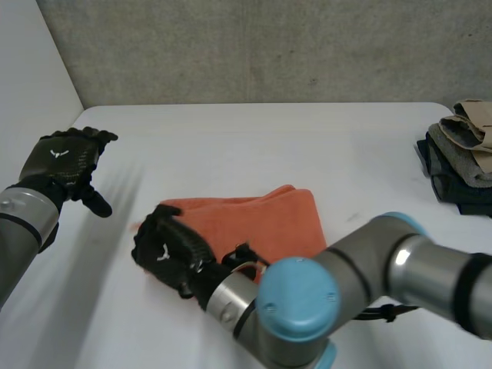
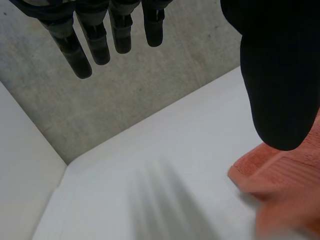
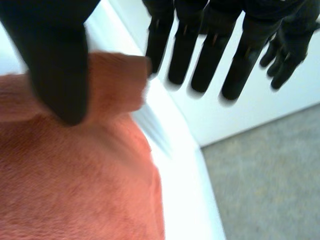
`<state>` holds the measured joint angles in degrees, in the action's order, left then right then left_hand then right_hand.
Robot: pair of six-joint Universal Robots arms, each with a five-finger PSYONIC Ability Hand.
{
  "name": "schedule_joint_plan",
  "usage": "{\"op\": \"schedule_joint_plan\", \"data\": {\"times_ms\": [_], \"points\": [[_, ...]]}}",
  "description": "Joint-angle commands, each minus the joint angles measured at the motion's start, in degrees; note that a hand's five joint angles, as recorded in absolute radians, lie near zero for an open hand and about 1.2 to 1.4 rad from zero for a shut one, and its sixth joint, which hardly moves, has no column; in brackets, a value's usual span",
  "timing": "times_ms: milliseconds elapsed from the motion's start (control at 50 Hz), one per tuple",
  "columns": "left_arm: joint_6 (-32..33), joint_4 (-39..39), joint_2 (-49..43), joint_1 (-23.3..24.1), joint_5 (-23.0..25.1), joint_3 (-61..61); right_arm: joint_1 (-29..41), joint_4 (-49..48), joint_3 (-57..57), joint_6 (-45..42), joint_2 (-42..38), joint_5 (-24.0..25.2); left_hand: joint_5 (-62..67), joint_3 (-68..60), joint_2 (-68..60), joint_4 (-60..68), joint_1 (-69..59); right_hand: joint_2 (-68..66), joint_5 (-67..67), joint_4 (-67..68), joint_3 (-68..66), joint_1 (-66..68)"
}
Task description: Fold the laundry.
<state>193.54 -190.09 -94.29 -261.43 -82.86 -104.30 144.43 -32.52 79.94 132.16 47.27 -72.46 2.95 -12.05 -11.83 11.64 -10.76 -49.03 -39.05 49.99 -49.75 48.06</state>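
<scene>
An orange towel [image 1: 265,219] lies folded on the white table [image 1: 254,142]. My right hand [image 1: 165,250] hovers over the towel's left end, reaching across from the right. In the right wrist view its fingers [image 3: 210,55] are straight and the thumb stands apart; a raised flap of the orange towel [image 3: 75,185] sits between them, not pinched. My left hand [image 1: 65,165] is held up at the table's left side, open with fingers [image 2: 100,40] spread, away from the towel [image 2: 290,175]. The left hand [image 3: 287,55] also shows beyond the right hand's fingertips.
A stack of folded clothes [image 1: 465,154] in tan, grey and dark blue sits at the table's right edge. A concrete wall [image 1: 269,46] runs behind the table. The table's left edge [image 3: 200,165] meets a white wall.
</scene>
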Motion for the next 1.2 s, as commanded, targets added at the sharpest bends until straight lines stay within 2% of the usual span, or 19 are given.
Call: {"op": "schedule_joint_plan", "data": {"times_ms": [20, 60, 140, 200, 380, 480, 560, 620, 680, 740, 780, 860, 960, 1040, 1080, 1120, 1180, 1200], "points": [[0.00, -0.01, -1.16, 0.30, 0.59, 0.15, -1.08, 6.86, -4.45, 5.81, 1.76, -12.26, -2.95, 2.05, 1.83, -1.64, 0.76, 39.03, 39.05, -39.99, 39.75, -38.06], [0.00, -0.02, -1.42, 0.74, 0.68, 0.41, -3.09, 6.77, -2.61, 11.94, 5.88, -13.15, -2.95, 2.05, 1.83, -1.64, 0.76, 39.03, 39.05, -39.99, 39.75, -38.06], [-0.18, -0.02, -1.77, 2.76, 0.68, 1.20, -6.79, 7.82, 1.78, 22.14, 11.86, -11.93, -2.95, 2.05, 1.83, -1.64, 0.76, 39.03, 39.05, -39.99, 39.75, -38.06], [-0.18, -0.02, -2.39, 5.12, 0.68, 1.29, -9.16, 10.27, 4.16, 26.47, 13.81, -11.30, -2.95, 2.05, 1.83, -1.64, 0.76, 39.03, 39.05, -39.99, 39.75, -38.06], [0.26, 1.74, -4.76, 13.04, -0.11, 0.24, -15.84, 23.46, 8.38, 26.31, 13.29, -11.83, -2.95, 2.05, 1.83, -1.64, 0.76, 39.03, 39.05, -39.99, 39.75, -38.06], [0.44, 3.94, -5.38, 15.51, -2.04, -0.81, -19.36, 23.82, 11.55, 27.01, 13.28, -11.04, -2.95, 2.05, 1.83, -1.64, 0.76, 39.03, 39.05, -39.99, 39.75, -38.06], [0.96, 6.57, -5.29, 16.91, -3.71, -2.31, -21.03, 21.54, 13.92, 26.75, 13.64, -10.86, -2.95, 2.05, 1.83, -1.64, 0.76, 30.13, 30.14, -31.09, 30.84, -29.15], [2.19, 6.31, -5.20, 17.27, -4.42, -3.19, -22.09, 19.87, 15.68, 25.96, 13.20, -11.48, -2.95, 2.05, 1.83, -1.64, 0.76, 28.44, 28.46, -29.40, 29.16, -27.47], [3.51, 5.17, -5.20, 17.00, -4.77, -3.28, -23.49, 17.94, 17.17, 24.12, 12.06, -12.62, -2.95, 2.05, 1.83, -1.64, 0.76, 13.01, 13.02, -13.97, 13.72, -12.03], [3.78, 4.21, -5.11, 16.30, -4.86, -3.10, -24.90, 15.83, 17.96, 21.13, 11.62, -14.02, -2.95, 2.05, 1.83, -1.64, 0.76, -30.83, -30.82, 29.87, -30.11, 31.81], [3.86, 3.76, -5.11, 15.95, -4.94, -2.84, -25.78, 13.54, 19.19, 19.90, 12.40, -15.95, -2.95, 2.05, 1.83, -1.64, 0.76, -30.97, -30.95, 30.01, -30.25, 31.94], [3.78, 3.85, -4.33, 15.51, -5.29, -2.66, -26.66, 8.09, 22.88, 16.65, 18.90, -21.93, -2.95, 2.05, 1.83, -1.64, 0.76, -30.97, -30.95, 30.01, -30.25, 31.94], [3.69, 3.85, -2.74, 14.81, -5.47, -2.84, -26.57, 8.52, 22.28, 6.81, 22.69, -25.54, -2.95, 2.05, 1.83, -1.64, 0.76, -30.97, -30.95, 30.01, -30.25, 31.94], [3.69, 3.94, -1.51, 13.49, -5.21, -2.84, -20.80, 9.58, 18.86, -0.39, 22.52, -26.77, -2.95, 2.05, 1.83, -1.64, 0.76, -30.97, -30.95, 30.01, -30.25, 31.94], [3.60, 3.94, -1.25, 13.05, -5.12, -2.84, -17.97, 8.36, 17.88, -0.85, 22.34, -25.90, -2.95, 2.05, 1.83, -1.64, 0.76, -30.97, -30.95, 30.01, -30.25, 31.94], [3.60, 3.94, -0.90, 12.52, -5.12, -2.75, -12.80, 4.50, 17.88, -0.76, 21.38, -21.52, -2.95, 2.05, 1.83, -1.64, 0.76, -30.97, -30.95, 30.01, -30.25, 31.94], [3.42, 3.94, -0.89, 12.52, -5.21, -2.75, -9.01, 1.77, 19.72, -0.94, 19.62, -15.19, -2.95, 2.05, 1.83, -1.64, 0.76, -30.97, -30.95, 30.01, -30.25, 31.94], [3.42, 3.94, -0.98, 12.61, -5.29, -2.75, -7.60, 1.06, 20.59, -1.29, 18.22, -11.52, -2.95, 2.05, 1.83, -1.64, 0.76, -30.97, -30.95, 30.01, -30.25, 31.94]]}}
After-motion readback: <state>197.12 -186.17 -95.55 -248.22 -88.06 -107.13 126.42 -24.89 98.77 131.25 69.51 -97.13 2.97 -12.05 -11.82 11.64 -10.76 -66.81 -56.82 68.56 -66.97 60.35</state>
